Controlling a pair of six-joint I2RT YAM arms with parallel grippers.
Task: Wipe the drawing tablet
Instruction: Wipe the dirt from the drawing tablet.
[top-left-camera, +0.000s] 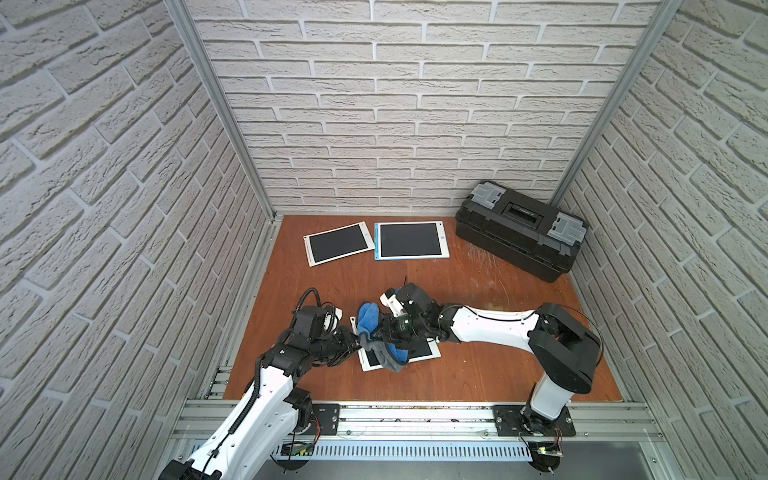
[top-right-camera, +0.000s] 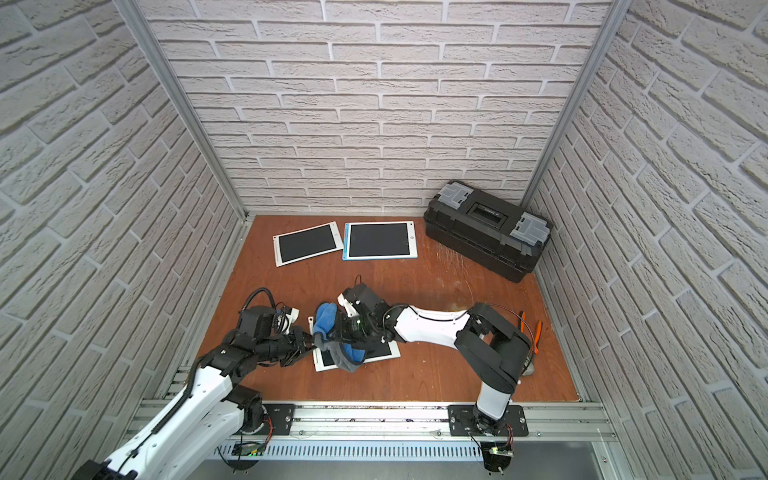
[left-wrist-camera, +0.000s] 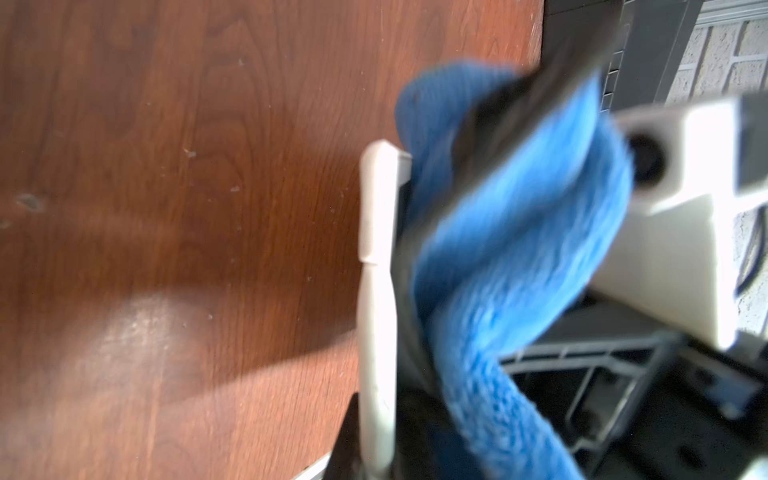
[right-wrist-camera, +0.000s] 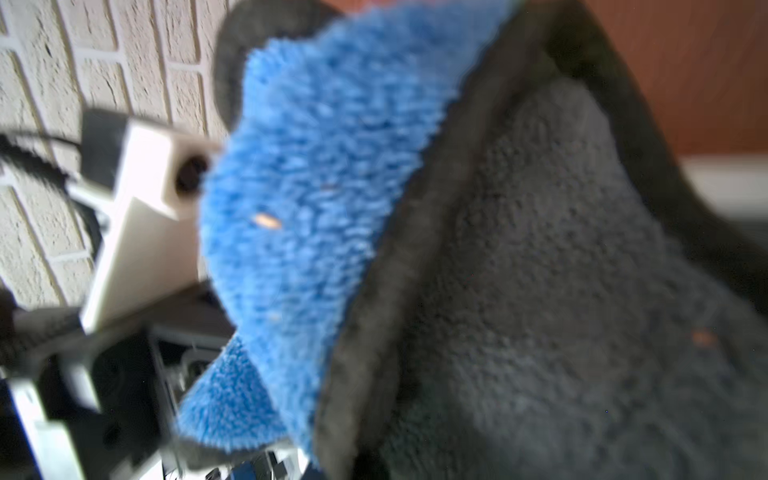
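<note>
Cloth overhangs drawing tablet's near edge; bare table around.

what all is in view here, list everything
white tablet: one, white frame, dark screen, far side of table
blue-edged tablet: one, dark screen, right beside it
near tablet: one, white, front centre, partly under cloth
cloth: one, blue and grey, draped over near tablet
toolbox: one, black, grey latches, far right corner
pliers: one, orange handles, table's right edge
table: one, reddish-brown wood
left gripper: one, black, shut, at near tablet's left edge
right gripper: one, black, shut, wrapped in cloth
</note>
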